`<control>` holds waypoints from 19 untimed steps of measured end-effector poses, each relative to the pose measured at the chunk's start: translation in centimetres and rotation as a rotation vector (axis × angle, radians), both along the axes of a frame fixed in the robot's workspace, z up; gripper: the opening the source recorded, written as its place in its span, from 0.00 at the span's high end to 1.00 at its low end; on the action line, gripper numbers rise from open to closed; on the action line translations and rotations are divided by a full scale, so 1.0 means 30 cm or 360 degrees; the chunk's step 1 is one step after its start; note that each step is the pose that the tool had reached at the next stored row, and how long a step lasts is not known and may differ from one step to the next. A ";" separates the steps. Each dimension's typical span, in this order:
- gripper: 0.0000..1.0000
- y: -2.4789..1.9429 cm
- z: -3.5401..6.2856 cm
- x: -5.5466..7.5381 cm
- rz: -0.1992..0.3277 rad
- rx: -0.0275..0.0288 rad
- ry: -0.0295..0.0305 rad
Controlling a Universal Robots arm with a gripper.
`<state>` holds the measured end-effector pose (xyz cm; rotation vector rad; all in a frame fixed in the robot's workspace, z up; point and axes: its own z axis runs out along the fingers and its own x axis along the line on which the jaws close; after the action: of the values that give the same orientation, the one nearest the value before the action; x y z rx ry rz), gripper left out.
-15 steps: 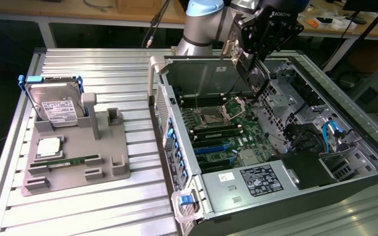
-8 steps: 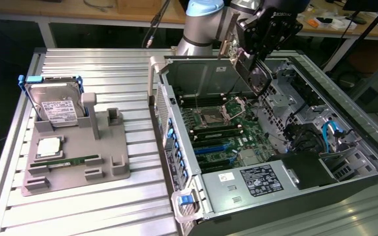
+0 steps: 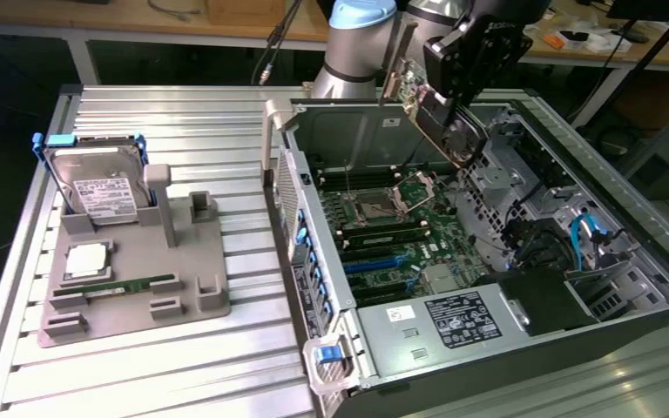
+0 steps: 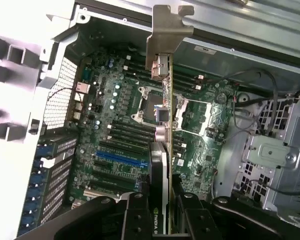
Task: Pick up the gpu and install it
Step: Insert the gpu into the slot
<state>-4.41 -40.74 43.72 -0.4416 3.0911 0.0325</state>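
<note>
Wrist view: gpu (image 4: 162, 134) between jaws

Exterior view: bright, even, diffuse light from above. Ribbed metal table (image 3: 160, 366) carries a soft sheen, no hard glare. Case (image 3: 347, 131) interior is dimmer, darkest around the black shroud (image 3: 550, 300).

Wrist view: ground outside the case wall blows out to near white. The gpu (image 4: 160, 165) bracket (image 4: 162, 35) takes flat grey light. Motherboard (image 4: 115, 125) is evenly lit. Gripper (image 4: 162, 220) reads almost black, with little detail.
</note>
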 end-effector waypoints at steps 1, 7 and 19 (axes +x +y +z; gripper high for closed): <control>0.73 0.000 0.000 0.001 0.0024 0.00001 0.00000; 0.73 0.000 0.000 0.006 0.0153 0.00006 0.00000; 0.73 0.000 0.000 0.012 0.0424 0.00007 0.00000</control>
<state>-4.04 -40.74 43.71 -0.8489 3.0077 0.0369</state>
